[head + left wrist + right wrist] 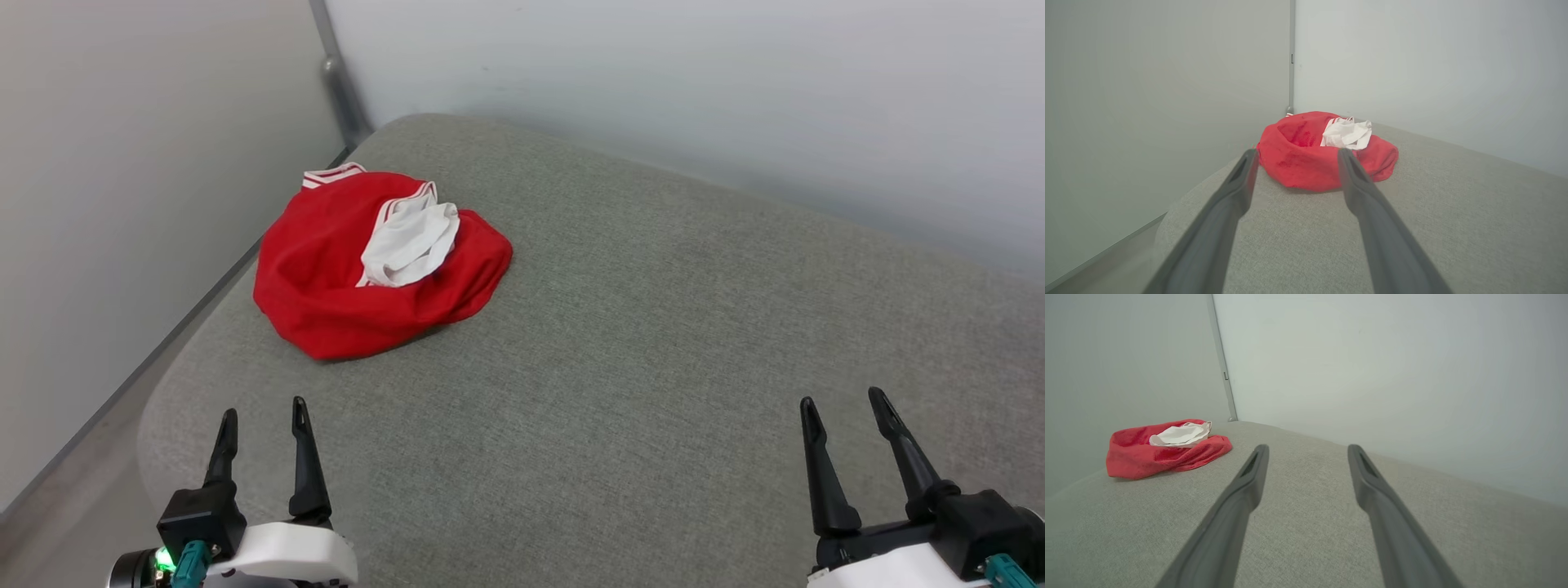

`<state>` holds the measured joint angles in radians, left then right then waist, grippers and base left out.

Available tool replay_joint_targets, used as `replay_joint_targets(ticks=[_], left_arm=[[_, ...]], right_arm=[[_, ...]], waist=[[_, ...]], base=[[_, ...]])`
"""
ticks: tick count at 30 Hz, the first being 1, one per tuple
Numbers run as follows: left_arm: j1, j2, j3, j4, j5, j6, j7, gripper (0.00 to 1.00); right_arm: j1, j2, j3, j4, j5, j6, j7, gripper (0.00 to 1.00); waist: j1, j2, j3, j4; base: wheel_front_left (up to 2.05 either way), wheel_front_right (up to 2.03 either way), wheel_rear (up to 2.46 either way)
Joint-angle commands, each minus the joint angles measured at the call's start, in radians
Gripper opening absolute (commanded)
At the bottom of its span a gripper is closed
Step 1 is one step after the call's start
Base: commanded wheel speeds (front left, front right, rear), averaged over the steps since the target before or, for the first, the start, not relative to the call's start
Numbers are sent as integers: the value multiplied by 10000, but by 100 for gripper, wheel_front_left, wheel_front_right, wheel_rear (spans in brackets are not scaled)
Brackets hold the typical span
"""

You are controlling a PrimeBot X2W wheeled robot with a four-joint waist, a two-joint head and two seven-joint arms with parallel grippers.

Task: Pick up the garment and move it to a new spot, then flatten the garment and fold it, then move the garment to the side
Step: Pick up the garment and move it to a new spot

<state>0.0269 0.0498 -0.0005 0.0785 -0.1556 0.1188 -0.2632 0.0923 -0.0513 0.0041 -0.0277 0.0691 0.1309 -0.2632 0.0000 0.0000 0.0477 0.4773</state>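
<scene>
Crumpled red jersey garment (326, 286), with a white sleeve (412, 241) bunched on top, lying in a heap at the far left of the grey fabric-covered surface (653, 327), near the wall corner (339, 90). I hold my left tool (264, 407) and right tool (842, 395) over the near edge, each with fingers spread and empty, well apart from the garment.

We see the garment (359, 269) lying on the padded surface (653, 367), toward its far left corner, just before the post (339, 82) behind it. The left gripper (264, 407) sits nearer us, before the garment and well apart from it; the right gripper (842, 395) lies far to the right. The garment's far edge perhaps overhangs the surface's rim.
</scene>
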Motion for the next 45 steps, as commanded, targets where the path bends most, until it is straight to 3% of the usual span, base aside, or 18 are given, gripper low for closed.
replay_joint_targets(ticks=[1,9,15,21,28,33,45], left_arm=[[74,9,5,-11,-22,29,-24,100],[13,9,193,47,-157,-49,-24,100],[-1116,185,973,158,26,-851,-24,100],[-3197,1144,1770,813,32,-1797,-24,100],[-5652,2599,1828,2078,-470,-2320,335,100],[-7047,3658,1232,2918,-1293,-2469,2063,100],[-8944,6145,-1345,4268,-4888,-2473,8852,100]], right_arm=[[73,20,1,-8,-47,-3,-25,100],[40,20,108,-40,-130,-3,-25,100],[-168,20,76,-140,-366,-3,-25,100],[-511,19,-40,-270,-785,-3,-25,100],[-994,19,-271,-617,-1269,-3,-25,100],[-1174,-7,-442,-881,-1533,-3,-25,100],[-1650,-533,-496,-1263,-1642,-3,-25,100]], waist=[[0,0,-12,147],[0,0,40,218],[0,0,424,-102],[0,0,1220,-658],[0,0,2315,-1373],[0,0,2920,-1740],[0,0,4126,-2473]], base=[[0,0,0],[0,0,0],[0,0,0],[0,0,0],[0,0,0],[0,0,0],[0,0,0]])
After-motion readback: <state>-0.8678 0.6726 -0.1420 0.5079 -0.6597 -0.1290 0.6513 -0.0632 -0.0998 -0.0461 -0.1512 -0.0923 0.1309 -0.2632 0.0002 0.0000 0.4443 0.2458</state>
